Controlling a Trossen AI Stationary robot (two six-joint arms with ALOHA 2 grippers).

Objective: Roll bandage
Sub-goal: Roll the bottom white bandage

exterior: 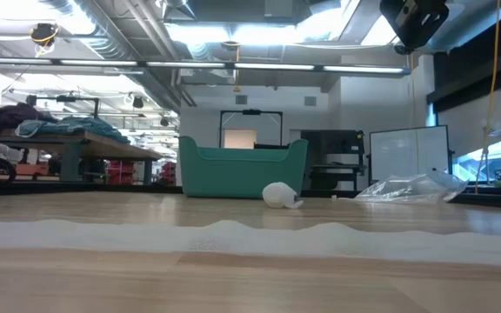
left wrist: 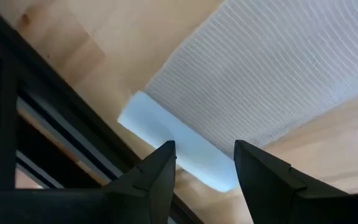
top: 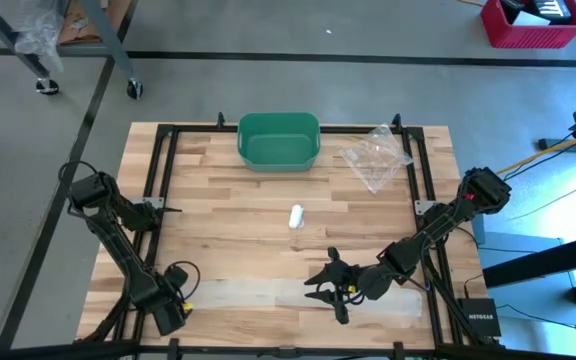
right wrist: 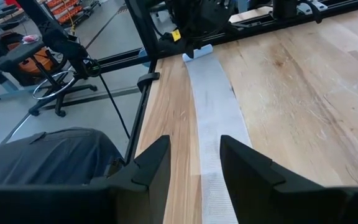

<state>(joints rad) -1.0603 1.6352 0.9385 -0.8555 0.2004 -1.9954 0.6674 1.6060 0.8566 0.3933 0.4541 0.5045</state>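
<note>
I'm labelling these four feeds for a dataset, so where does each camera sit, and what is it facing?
High: overhead, looking straight down on the table, both arms and the bandage strip.
Low: at tabletop height, facing the green bin; one arm shows top right.
Left wrist: on the left arm, over the strip's end; own fingers open.
Right wrist: on the right arm, looking along the strip; own fingers apart.
Shared: the strip appears in all four.
</note>
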